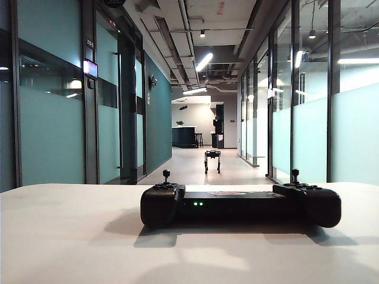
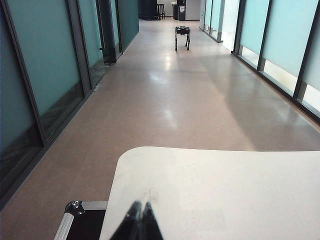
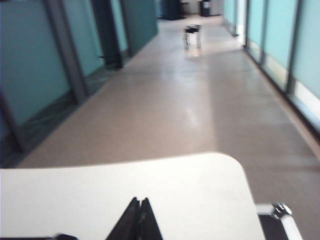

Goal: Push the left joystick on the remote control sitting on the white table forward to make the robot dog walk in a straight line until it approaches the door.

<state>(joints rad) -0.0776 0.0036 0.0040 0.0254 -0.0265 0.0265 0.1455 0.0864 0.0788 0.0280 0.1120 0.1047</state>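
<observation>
Black, the remote control [image 1: 240,205] is seen mid-table on the white table [image 1: 65,236], its left joystick [image 1: 166,176] untouched, both closed grippers, left gripper [image 2: 139,215] and right gripper [image 3: 138,212], held clear, the robot dog [image 1: 212,160] far down the corridor.

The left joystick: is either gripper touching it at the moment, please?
Apart. Exterior view shows the left joystick standing free; both wrist views show the left gripper and right gripper over bare table.

The white table [image 1: 71,231] is big and flat. The remote control [image 1: 240,204] lies on it, near the middle. Past the table is a long brown floor [image 2: 165,100]. The robot dog [image 1: 212,160] stands on it far away, a bit blurry.
</observation>
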